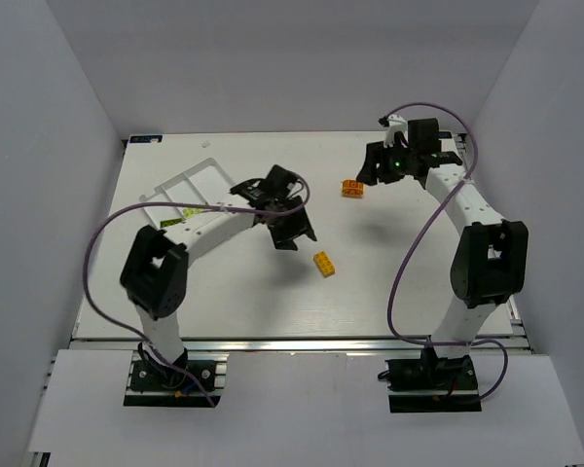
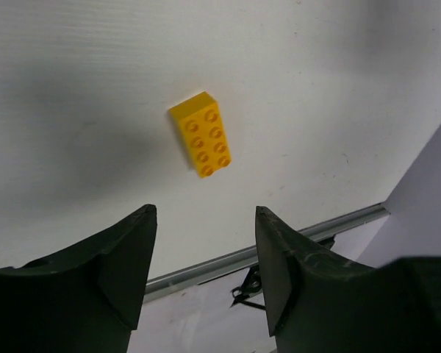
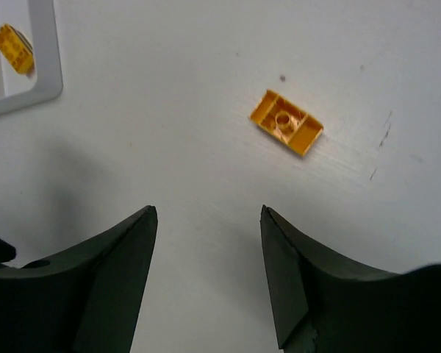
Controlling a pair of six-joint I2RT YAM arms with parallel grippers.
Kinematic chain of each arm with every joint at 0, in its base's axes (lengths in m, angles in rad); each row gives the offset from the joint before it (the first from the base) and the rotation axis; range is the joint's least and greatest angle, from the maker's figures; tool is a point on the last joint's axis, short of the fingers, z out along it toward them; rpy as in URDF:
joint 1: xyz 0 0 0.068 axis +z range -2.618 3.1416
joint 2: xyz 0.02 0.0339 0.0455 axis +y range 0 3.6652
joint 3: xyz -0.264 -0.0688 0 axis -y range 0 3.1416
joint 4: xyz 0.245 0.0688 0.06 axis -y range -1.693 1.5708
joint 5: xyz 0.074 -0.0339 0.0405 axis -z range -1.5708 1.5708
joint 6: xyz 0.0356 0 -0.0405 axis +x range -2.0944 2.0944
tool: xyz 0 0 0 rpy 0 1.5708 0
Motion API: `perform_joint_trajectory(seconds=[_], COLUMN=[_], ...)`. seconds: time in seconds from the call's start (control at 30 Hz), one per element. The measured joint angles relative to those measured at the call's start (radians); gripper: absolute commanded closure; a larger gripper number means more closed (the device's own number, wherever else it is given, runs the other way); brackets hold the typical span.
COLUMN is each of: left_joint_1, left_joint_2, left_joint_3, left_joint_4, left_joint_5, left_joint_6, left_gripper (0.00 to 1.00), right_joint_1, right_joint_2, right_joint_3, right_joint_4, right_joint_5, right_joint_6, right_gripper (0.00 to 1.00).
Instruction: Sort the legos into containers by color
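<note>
Left gripper (image 2: 206,220), jaws apart and empty, hangs over a yellow lego (image 2: 201,134) lying studs-up on the table (image 1: 234,297), while the right gripper (image 3: 209,220), likewise open and empty, hangs over an orange lego (image 3: 287,123) lying upside down outside the white tray (image 3: 47,73).

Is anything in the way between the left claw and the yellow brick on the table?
No, nothing that shows. In the left wrist view the left gripper is open and empty, the yellow brick lies just ahead of it, and only plain white table shows between them.
</note>
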Motion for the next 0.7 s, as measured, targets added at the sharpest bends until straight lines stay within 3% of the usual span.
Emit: perform_joint_trajectory(seconds=[0.2,0.4,0.7], left_joint_1=[-0.114,-0.172,-0.203], left_joint_2=[0.290,0.458,0.507], left_joint_3=[0.320,0.524,0.557], left_joint_4=[-0.195,-0.336,-0.416], left_joint_5=[-0.098,-0.183,-0.233], left_joint_6=[-0.099,-0.138,-0.153], left_gripper=[0.30,0.28,0.30], right_joint_1=[-0.097,-0.188,-0.254], right_joint_2=[-0.038,-0.140,-0.168], right_joint_3=[-0.104,-0.200,-0.214], right_joint_4=[-0.075,-0.081,-0.074], right_joint_5=[-0.021,-0.052,-0.110], right_joint_6=[0.000,-0.011,-0.016], right_gripper=[0.34,0.31,0.30])
